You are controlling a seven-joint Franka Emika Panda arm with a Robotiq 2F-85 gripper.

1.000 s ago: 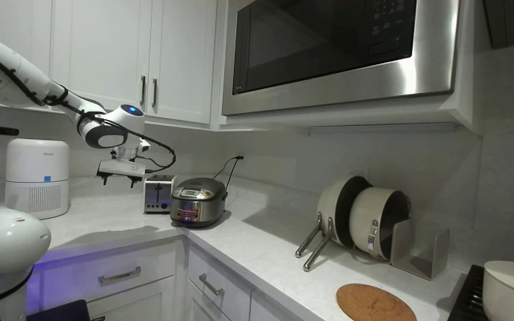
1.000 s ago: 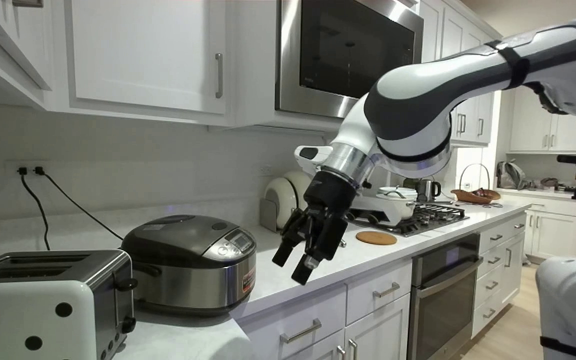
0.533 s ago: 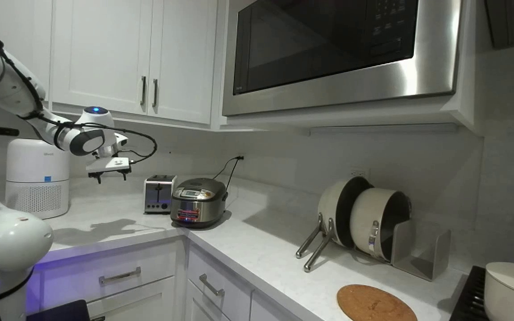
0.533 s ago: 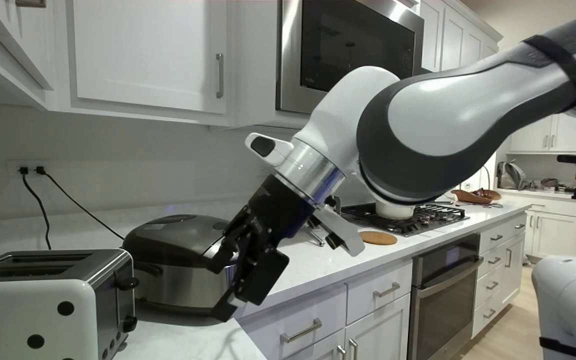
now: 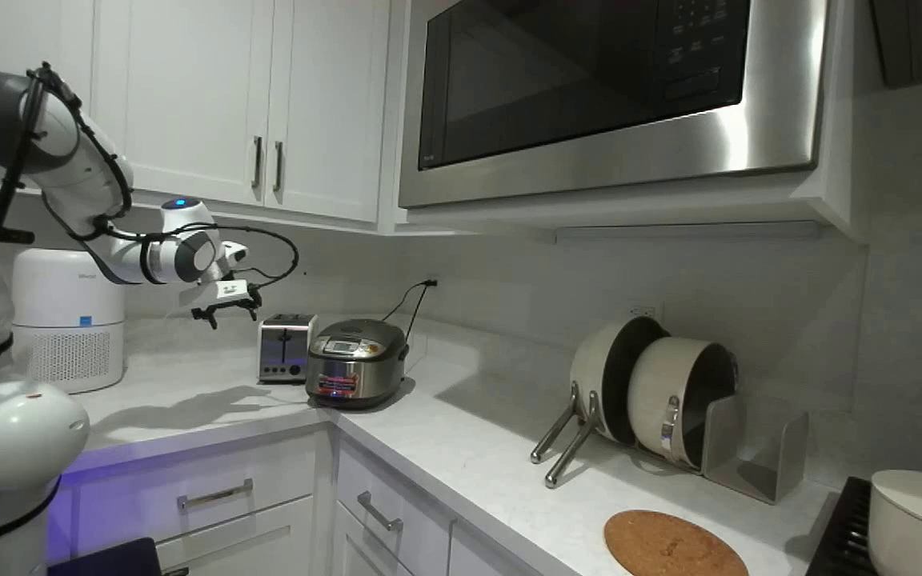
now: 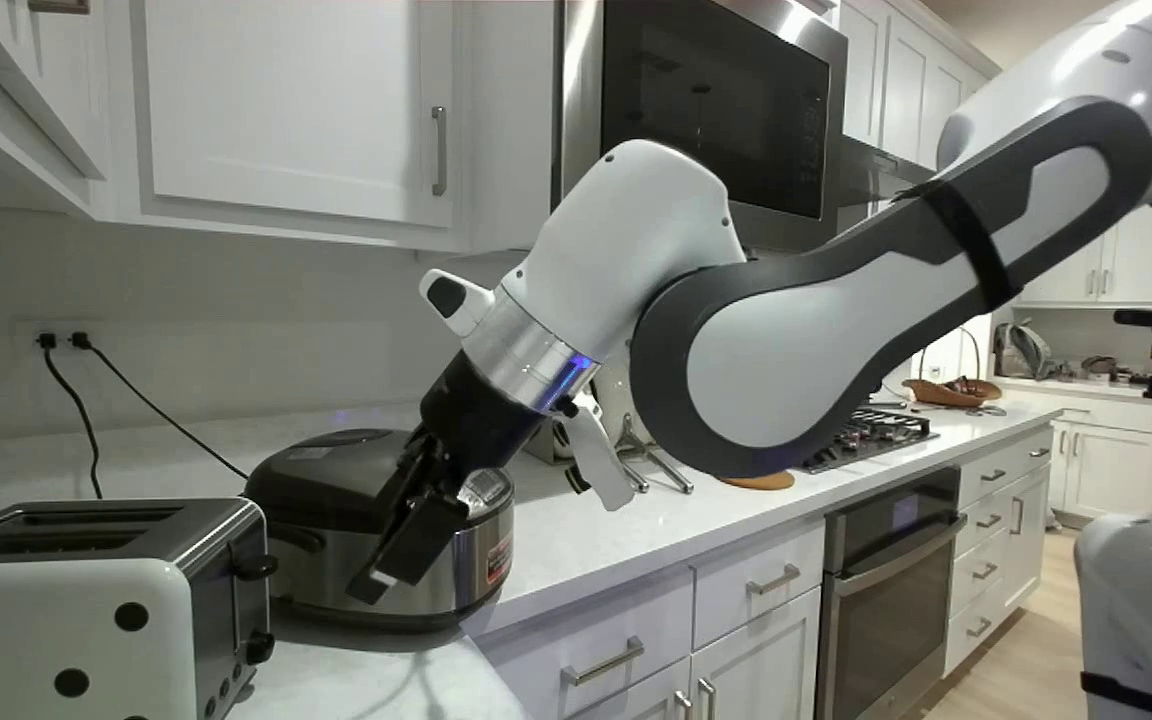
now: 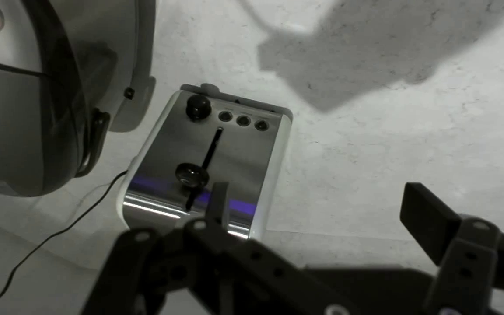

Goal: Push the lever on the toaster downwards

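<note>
Boxy silver-metal toaster (image 6: pixel 96 620) with white, black-dotted side is set on the white countertop (image 5: pixel 477 440), just beside a rounded black-and-steel rice cooker (image 5: pixel 355 362). Toaster's round black lever (image 7: pixel 192 176) is seen high on its face. Black two-fingered gripper (image 7: pixel 317 197) is held spread wide, apart from the toaster.

Toaster (image 7: pixel 228 162) from above in wrist view, side (image 6: pixel 56 625) near in an exterior view, front (image 5: pixel 282 348) far in an exterior view

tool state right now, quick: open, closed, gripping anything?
Tool: open, spread wide in the wrist view, holding nothing.
</note>
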